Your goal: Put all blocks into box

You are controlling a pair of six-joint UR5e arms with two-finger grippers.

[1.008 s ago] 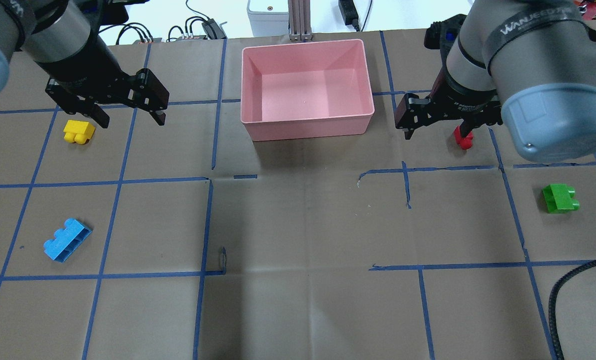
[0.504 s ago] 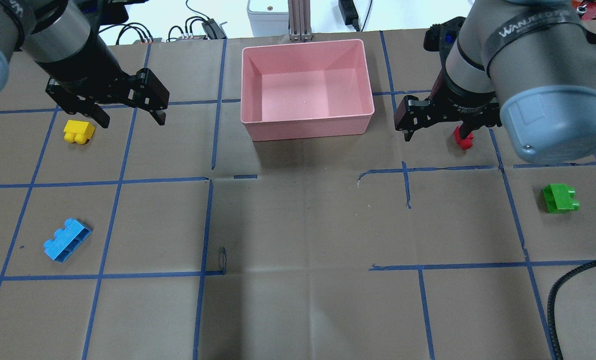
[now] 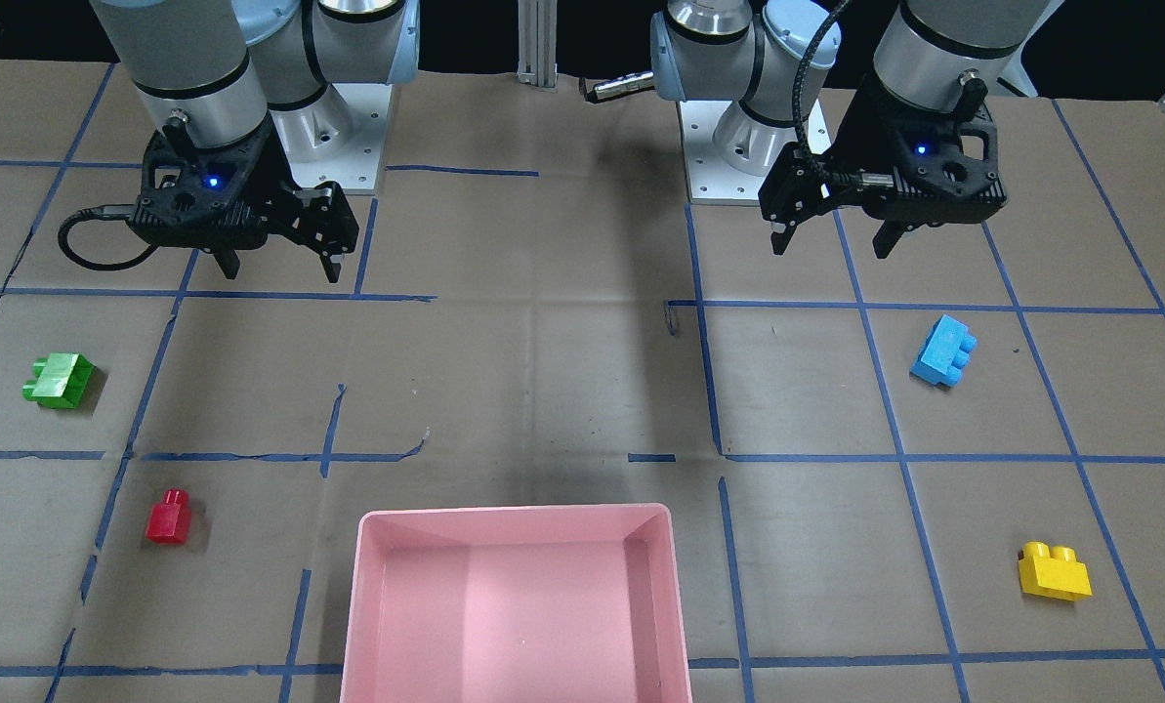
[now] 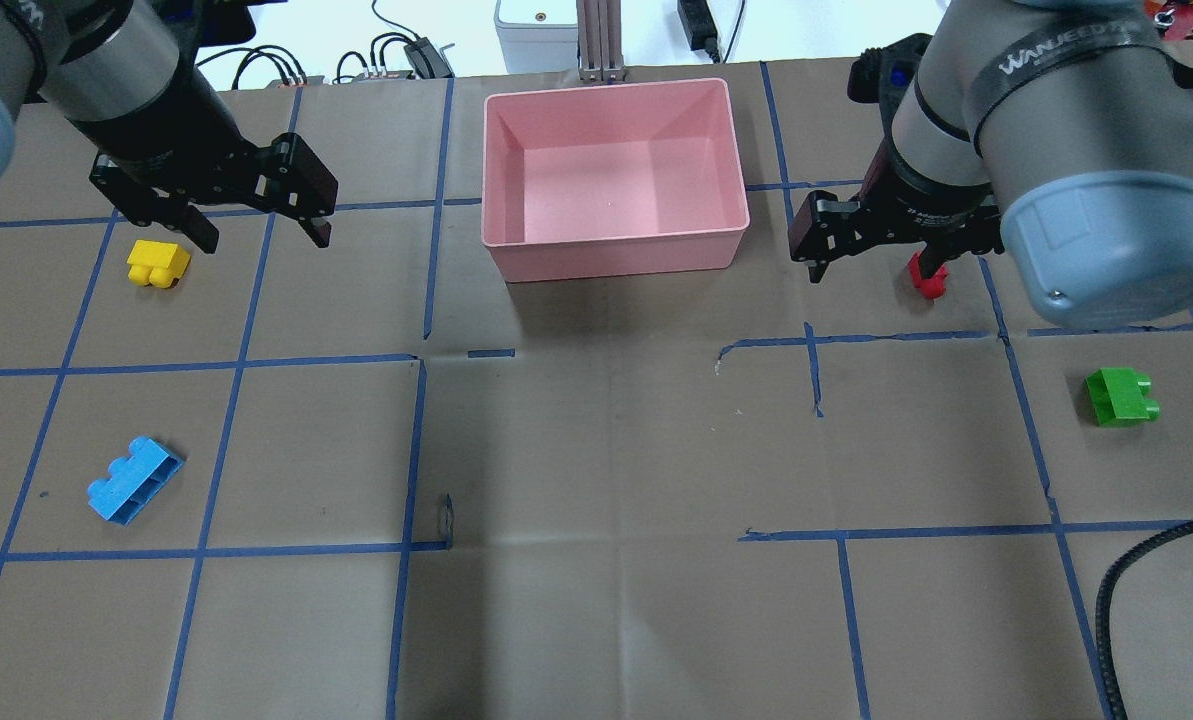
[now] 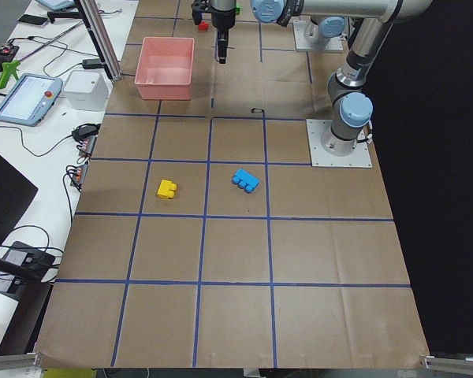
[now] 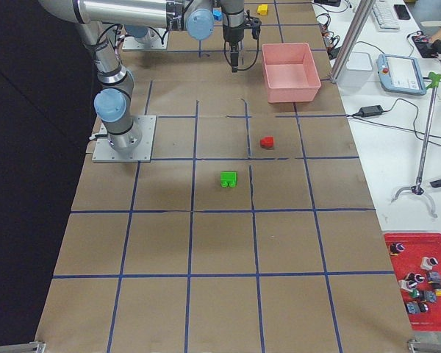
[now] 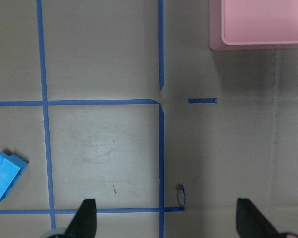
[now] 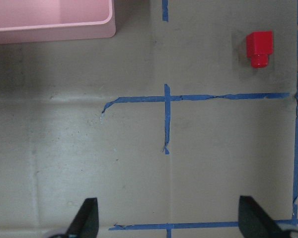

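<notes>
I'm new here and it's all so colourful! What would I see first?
Probably the big empty pink box, centred on the side away from the robot. Then bright blocks on the brown paper: yellow block and blue block on the robot's left, red block and green block on its right. The left gripper and right gripper hang open above.

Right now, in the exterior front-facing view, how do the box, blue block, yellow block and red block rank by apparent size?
Largest: box.
Next: blue block and yellow block, about alike, so unranked.
Smallest: red block.
</notes>
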